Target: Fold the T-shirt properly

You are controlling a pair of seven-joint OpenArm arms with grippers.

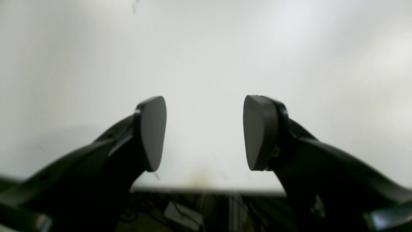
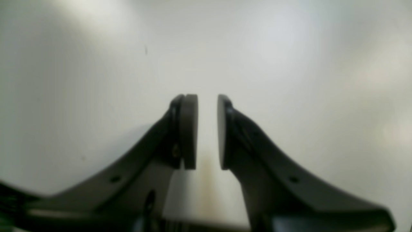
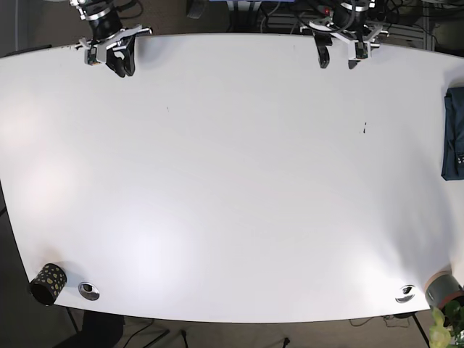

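Base view shows the T-shirt [image 3: 454, 134] as a dark blue folded bundle at the table's 3 o'clock edge, partly cut off by the frame, well apart from both of my arms. It lies flat on the white table [image 3: 232, 188], and neither of my grippers touches it.

My left gripper [image 3: 338, 56] hangs at about 1 o'clock over the far edge of the table. In my left wrist view the left gripper [image 1: 204, 132] is released: its two dark pads [image 1: 154, 132] stand wide apart with bare white tabletop between them, and nothing is held. Below the table edge in that view I make out blurred cables and floor clutter, too soft to name.

My right gripper [image 3: 122, 64] sits at about 11 o'clock, also at the far edge. In my right wrist view the right gripper [image 2: 207, 131] has its flat pads [image 2: 189, 129] nearly together, a narrow slit of white table showing between them, and nothing is gripped there.

Outward along the near edge: a black cup with yellow dots [image 3: 48, 283] at 7 o'clock, a small metal ring [image 3: 89, 290] just beside it, another metal ring [image 3: 405, 293] at 5 o'clock, and a grey pot [image 3: 444, 288] with green leaves at the corner.
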